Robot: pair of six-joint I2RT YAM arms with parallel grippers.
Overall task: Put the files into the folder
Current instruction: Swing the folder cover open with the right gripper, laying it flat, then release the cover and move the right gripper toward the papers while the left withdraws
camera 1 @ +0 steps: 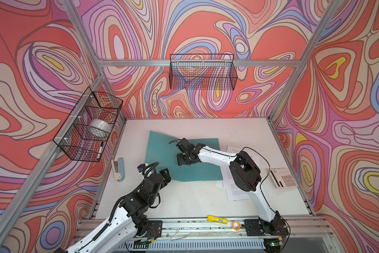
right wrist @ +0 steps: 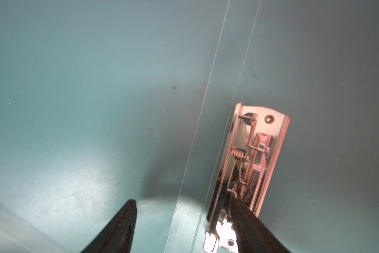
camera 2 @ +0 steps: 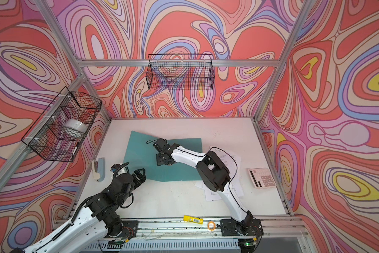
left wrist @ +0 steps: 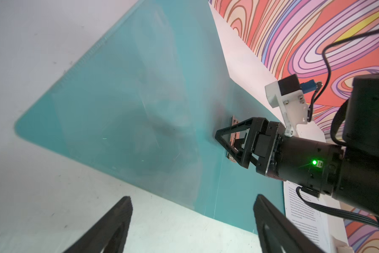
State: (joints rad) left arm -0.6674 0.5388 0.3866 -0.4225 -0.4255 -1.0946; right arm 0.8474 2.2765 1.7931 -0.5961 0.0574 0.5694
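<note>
The teal folder [camera 1: 162, 149] [camera 2: 140, 151] lies open on the white table. Its metal clip [right wrist: 258, 153] [left wrist: 235, 122] sits next to the spine crease. My right gripper [camera 1: 185, 161] [camera 2: 163, 161] [right wrist: 184, 223] is open over the spine, and one finger [right wrist: 249, 219] rests on the clip's near end. My left gripper [camera 1: 165, 175] [camera 2: 140, 175] [left wrist: 193, 210] is open and empty at the folder's [left wrist: 118, 109] near left corner. The files [camera 1: 236, 190] [camera 2: 214, 195] [left wrist: 302, 210], white printed sheets, lie right of the folder, partly hidden under my right arm.
A stapler [camera 1: 119, 169] lies left of the folder and a calculator [camera 1: 282, 177] at the table's right edge. A yellow glue stick [camera 1: 217, 219] and a tape ring [camera 1: 236, 225] sit on the front rail. Wire baskets hang on the left wall [camera 1: 90, 127] and back wall [camera 1: 202, 72].
</note>
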